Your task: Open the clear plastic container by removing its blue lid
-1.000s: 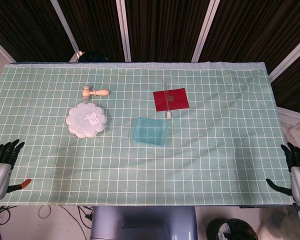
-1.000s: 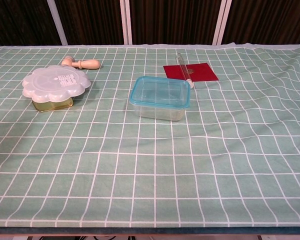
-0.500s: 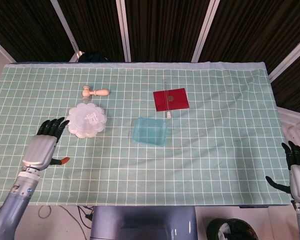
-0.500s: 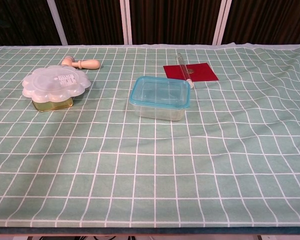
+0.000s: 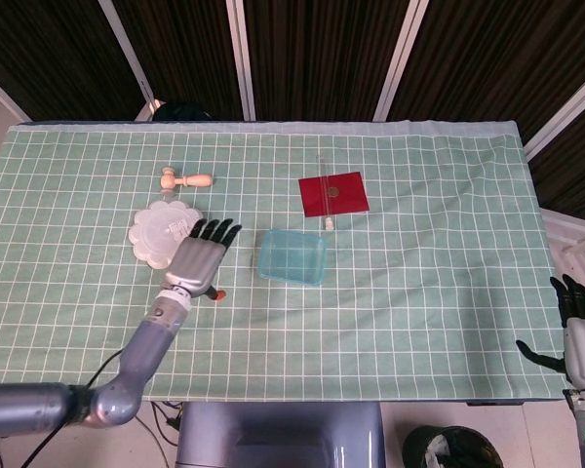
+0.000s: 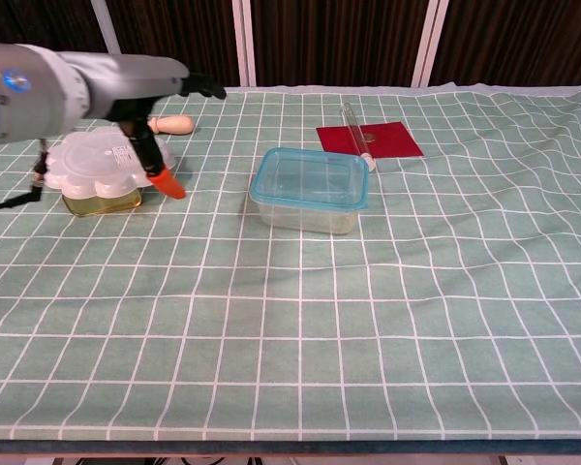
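Note:
The clear plastic container [image 5: 292,259] [image 6: 308,199] stands near the middle of the table with its blue lid [image 5: 293,252] [image 6: 309,177] fitted on top. My left hand [image 5: 201,260] [image 6: 143,97] hovers above the cloth just left of the container, fingers spread and pointing toward the far edge, holding nothing; its orange thumb tip [image 6: 168,183] hangs down. My right hand [image 5: 583,331] stays off the table's near right corner, fingers apart and empty; the chest view does not show it.
A white flower-shaped lidded dish [image 5: 162,230] [image 6: 99,167] sits just left of my left hand. A small wooden mallet [image 5: 186,179] [image 6: 165,123] lies behind it. A red card [image 5: 332,193] [image 6: 370,139] with a clear tube [image 6: 356,136] across it lies behind the container.
My left arm has swung in from the near left corner, toward the right and further over the table, ending beside the container. The right hand has barely moved.

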Robot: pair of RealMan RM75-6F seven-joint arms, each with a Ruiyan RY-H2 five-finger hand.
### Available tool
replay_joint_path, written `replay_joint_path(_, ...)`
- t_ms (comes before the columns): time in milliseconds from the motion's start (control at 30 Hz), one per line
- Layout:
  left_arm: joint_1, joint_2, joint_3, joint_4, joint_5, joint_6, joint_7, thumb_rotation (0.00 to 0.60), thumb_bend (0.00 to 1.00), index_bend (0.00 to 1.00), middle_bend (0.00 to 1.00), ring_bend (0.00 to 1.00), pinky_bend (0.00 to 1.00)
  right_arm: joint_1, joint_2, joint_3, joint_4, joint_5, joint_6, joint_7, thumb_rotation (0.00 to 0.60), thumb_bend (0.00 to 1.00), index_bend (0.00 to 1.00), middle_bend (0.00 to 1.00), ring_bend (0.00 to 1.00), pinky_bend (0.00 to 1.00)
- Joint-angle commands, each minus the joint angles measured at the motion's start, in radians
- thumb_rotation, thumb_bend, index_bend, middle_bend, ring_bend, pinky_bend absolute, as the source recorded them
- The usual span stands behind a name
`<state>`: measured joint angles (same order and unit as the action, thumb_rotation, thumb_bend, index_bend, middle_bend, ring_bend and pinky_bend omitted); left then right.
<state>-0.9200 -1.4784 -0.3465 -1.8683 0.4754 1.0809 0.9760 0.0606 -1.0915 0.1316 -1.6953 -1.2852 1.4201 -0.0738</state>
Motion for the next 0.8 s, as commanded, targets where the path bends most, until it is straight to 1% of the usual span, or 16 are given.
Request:
replay_joint_path(33, -0.114, -0.099, -0.023, 0.094, -0.122, 0.020, 0.074, 0.600, 0.00, 0.00, 0.00, 0.00, 0.03, 0.002, 0.001, 0.002, -0.001, 0.008, -0.006, 0.004, 0.600, 0.26, 0.00, 0.00, 0.00, 0.00)
replay_joint_path(200, -0.185, -0.155, -0.025, 0.169, -0.189, 0.024, 0.092, 0.600, 0.00, 0.00, 0.00, 0.00, 0.02, 0.006, 0.001, 0.004, -0.002, 0.017, -0.016, 0.008, 0.600, 0.26, 0.00, 0.00, 0.00, 0.00)
replay_joint_path(400, -0.241, -0.195, -0.024, 0.254, -0.234, 0.014, 0.090, 0.600, 0.00, 0.00, 0.00, 0.00, 0.01, 0.010, -0.001, 0.006, -0.004, 0.026, -0.026, 0.010, 0.600, 0.26, 0.00, 0.00, 0.00, 0.00)
replay_joint_path(533, -0.274, -0.224, -0.023, 0.315, -0.268, -0.022, 0.082, 0.600, 0.00, 0.00, 0.00, 0.00, 0.01, 0.012, -0.002, 0.005, -0.004, 0.031, -0.032, 0.009, 0.600, 0.26, 0.00, 0.00, 0.00, 0.00)
replay_joint_path(800, -0.328, -0.277, -0.019, 0.420, -0.298, -0.090, 0.069, 0.600, 0.00, 0.00, 0.00, 0.00, 0.01, 0.015, 0.003, 0.002, -0.009, 0.035, -0.044, 0.014, 0.600, 0.26, 0.00, 0.00, 0.00, 0.00)
